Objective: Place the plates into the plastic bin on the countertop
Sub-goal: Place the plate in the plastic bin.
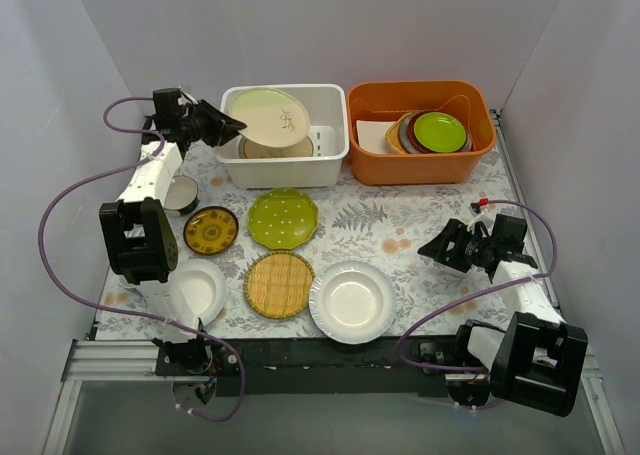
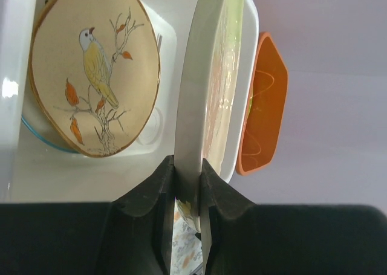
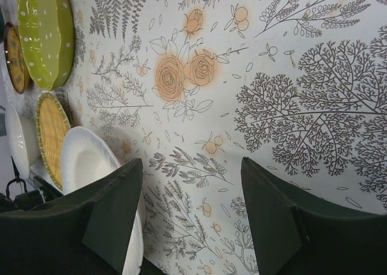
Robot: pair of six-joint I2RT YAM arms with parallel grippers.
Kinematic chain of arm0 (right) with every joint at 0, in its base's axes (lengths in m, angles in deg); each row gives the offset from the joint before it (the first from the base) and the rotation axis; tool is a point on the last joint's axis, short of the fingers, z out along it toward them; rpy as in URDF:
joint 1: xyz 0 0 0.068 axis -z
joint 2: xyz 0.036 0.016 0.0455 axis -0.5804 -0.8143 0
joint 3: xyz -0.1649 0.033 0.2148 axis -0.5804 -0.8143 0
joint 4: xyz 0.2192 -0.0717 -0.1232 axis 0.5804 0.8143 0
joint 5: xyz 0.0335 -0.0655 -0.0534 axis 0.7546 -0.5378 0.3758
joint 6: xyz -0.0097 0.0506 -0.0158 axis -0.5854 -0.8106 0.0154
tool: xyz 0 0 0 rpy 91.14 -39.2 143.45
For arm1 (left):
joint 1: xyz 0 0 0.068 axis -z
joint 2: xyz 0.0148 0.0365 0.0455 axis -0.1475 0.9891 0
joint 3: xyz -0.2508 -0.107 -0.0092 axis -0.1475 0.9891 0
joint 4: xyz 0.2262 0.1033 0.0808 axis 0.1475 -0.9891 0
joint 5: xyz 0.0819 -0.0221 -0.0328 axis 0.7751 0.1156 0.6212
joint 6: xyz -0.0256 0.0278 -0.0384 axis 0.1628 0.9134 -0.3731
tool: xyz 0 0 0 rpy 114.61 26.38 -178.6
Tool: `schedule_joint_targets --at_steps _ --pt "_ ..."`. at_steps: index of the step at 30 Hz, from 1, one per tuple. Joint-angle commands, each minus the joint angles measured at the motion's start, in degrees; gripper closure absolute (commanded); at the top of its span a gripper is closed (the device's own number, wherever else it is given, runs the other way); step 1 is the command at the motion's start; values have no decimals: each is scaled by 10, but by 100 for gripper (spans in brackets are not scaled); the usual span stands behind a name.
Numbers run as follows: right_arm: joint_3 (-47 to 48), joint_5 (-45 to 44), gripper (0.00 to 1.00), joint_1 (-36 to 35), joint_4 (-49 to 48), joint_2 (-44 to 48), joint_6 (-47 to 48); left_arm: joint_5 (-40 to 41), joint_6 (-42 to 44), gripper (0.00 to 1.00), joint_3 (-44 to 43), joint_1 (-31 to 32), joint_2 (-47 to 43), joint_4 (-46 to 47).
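Note:
My left gripper (image 1: 226, 125) is shut on the rim of a pale branch-print plate (image 1: 268, 115), holding it tilted on edge over the white plastic bin (image 1: 335, 140). In the left wrist view the fingers (image 2: 187, 166) pinch that plate's edge (image 2: 193, 100). A beige bird-and-branch plate (image 2: 94, 69) lies inside the bin. On the fern-print cloth lie a dark-yellow plate (image 1: 211, 230), a green dotted plate (image 1: 283, 218), a bamboo plate (image 1: 279, 284) and two white plates (image 1: 352, 301) (image 1: 197, 290). My right gripper (image 1: 442, 245) is open and empty above the cloth (image 3: 242, 75).
The orange tub (image 1: 375, 160) stands right of the bin and holds a stack with a lime-green plate (image 1: 440, 131) on top. A small dark-rimmed bowl (image 1: 181, 194) sits by the left arm. Grey walls close in the table on three sides.

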Motion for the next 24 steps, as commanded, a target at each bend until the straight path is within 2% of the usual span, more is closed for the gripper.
schedule_joint_targets --at_steps 1,20,23,24 --pt "-5 11 27 1 -10 -1 9 -52 -22 100 -54 -7 -6 79" --pt "-16 16 26 0 -18 -5 2 -53 6 100 -99 -8 89 65" --pt "-16 16 26 0 -19 -5 3 -42 32 100 -112 -2 104 46" --pt "-16 15 26 0 -18 -5 3 -32 59 100 -125 0 110 12"
